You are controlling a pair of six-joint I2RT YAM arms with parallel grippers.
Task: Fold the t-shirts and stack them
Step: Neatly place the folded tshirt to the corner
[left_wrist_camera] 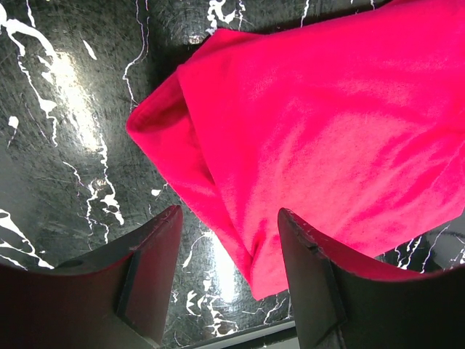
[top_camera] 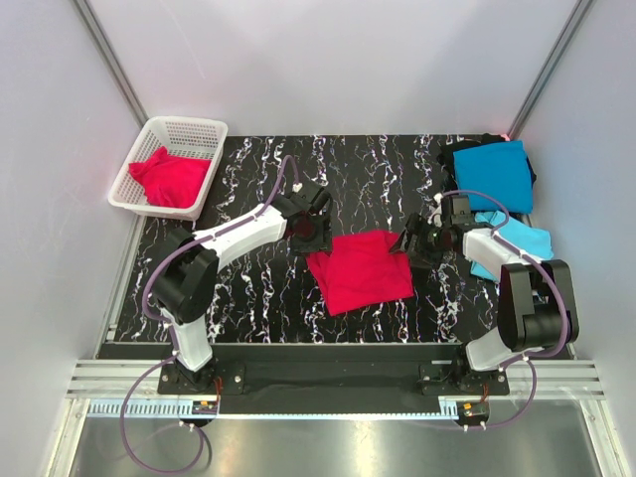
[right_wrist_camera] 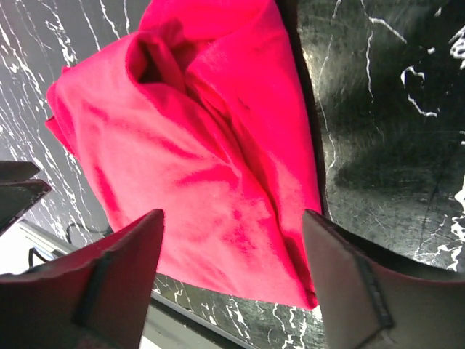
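Left gripper [top_camera: 310, 227]: spread wide, at far-left corner of red t-shirt [top_camera: 360, 270], folded mid-table. Right gripper [top_camera: 412, 243]: spread, at its right edge. Risk: fold looks loose, perhaps bunched; a single-layer pinch would drag it open.

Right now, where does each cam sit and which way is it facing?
Top external: above and behind the bases, looking down at the table; both arms show, left pincer and right pincer flanking the folded red shirt.
Left wrist: on the left arm, looking down past its own open fingers at the shirt's corner.
Right wrist: same on the right arm, own fingers showing.
Shared: all three see that red shirt.
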